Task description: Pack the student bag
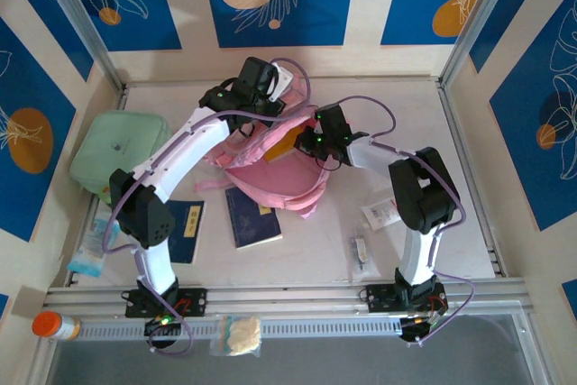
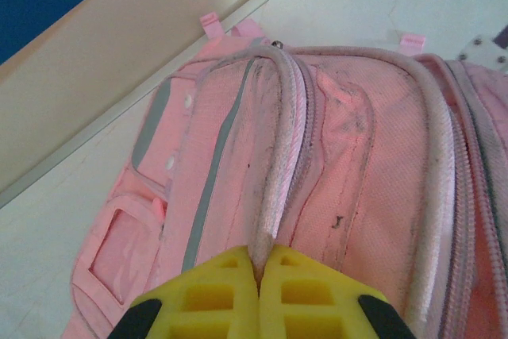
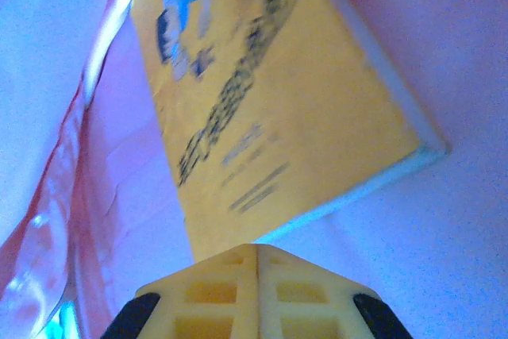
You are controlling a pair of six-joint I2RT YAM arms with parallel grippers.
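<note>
Table (image 1: 306, 254): one student bag (image 1: 270, 169), two booklets (image 1: 252, 216).

**Top external view:** fixed camera above and behind the arm bases. It looks down on the whole desk (image 1: 406, 114), with the near edge at the bottom of the frame and the far edge at the top.

**Left wrist view:** close range, from behind the left tool (image 2: 260, 256). It faces the outer side of the student bag (image 2: 349, 164) and the desk's far edge beyond.

**Right wrist view:** very close and blurred, from behind the right tool (image 3: 258, 250). It faces a yellow book (image 3: 278, 93) amid pink fabric.

**Shared field:** the bag at mid-desk appears in both the top and left wrist views.
</note>
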